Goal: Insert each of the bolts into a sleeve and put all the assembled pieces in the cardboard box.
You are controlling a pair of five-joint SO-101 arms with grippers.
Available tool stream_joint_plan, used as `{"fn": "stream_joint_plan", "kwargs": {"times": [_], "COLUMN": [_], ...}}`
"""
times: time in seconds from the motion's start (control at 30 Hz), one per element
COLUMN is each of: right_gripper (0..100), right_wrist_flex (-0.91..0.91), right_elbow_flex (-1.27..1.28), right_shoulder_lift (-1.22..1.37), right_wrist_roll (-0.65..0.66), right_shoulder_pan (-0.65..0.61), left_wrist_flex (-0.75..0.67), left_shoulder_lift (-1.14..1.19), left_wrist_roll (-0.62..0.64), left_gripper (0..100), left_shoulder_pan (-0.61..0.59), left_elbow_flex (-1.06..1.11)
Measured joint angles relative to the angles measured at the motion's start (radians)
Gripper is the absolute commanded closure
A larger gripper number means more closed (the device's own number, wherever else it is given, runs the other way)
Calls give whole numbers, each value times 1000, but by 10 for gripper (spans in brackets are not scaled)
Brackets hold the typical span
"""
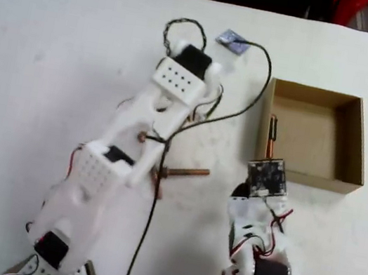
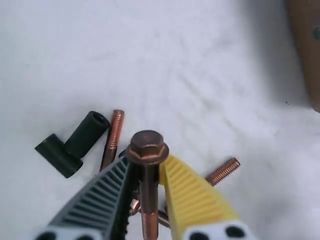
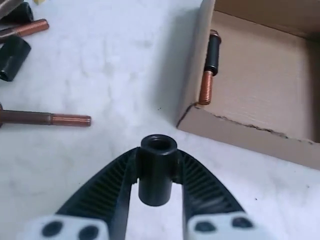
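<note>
The bolt [image 2: 146, 150] is coppery metal with a dull sheen, its shank threaded. The sleeve [image 3: 157, 170] is smooth matt black. The left gripper [image 2: 146, 162] and right gripper [image 3: 157, 153] have ribbed plastic jaws. The cardboard box [image 3: 240, 136] is rough-edged brown card; the bench [image 1: 43, 48] is matt white.

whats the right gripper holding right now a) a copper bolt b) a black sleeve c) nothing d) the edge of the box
B: the right gripper is clamped on a black sleeve, while the copper bolt is in the left gripper.
</note>
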Motion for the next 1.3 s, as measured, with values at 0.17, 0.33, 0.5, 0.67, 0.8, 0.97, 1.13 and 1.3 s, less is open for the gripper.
{"fn": "stream_joint_plan", "kwargs": {"times": [0.17,0.33,0.5,0.67,0.8,0.97,1.13,1.3], "right_gripper": [981,981,981,981,981,981,981,981], "right_wrist_flex": [0,-35,-129,-187,-244,-330,-427,-489], "right_elbow_flex": [0,0,0,0,0,0,0,0], "right_shoulder_lift": [0,0,0,0,0,0,0,0], "right_wrist_roll": [0,0,0,0,0,-26,-169,-275], "right_shoulder_pan": [-69,-157,-235,-324,-384,-425,-430,-437], "left_wrist_flex": [0,0,0,0,-31,-94,-203,-350], "left_shoulder_lift": [-222,-465,-704,-914,-1056,-1235,-1439,-1645], "left_wrist_roll": [-75,-97,-183,-258,-288,-290,-290,-292], "left_gripper": [980,980,980,980,980,980,980,980], "left_shoulder_pan": [5,5,5,-35,-98,-104,-110,-109], "left_elbow_flex": [193,407,571,726,859,1022,1185,1375]}}
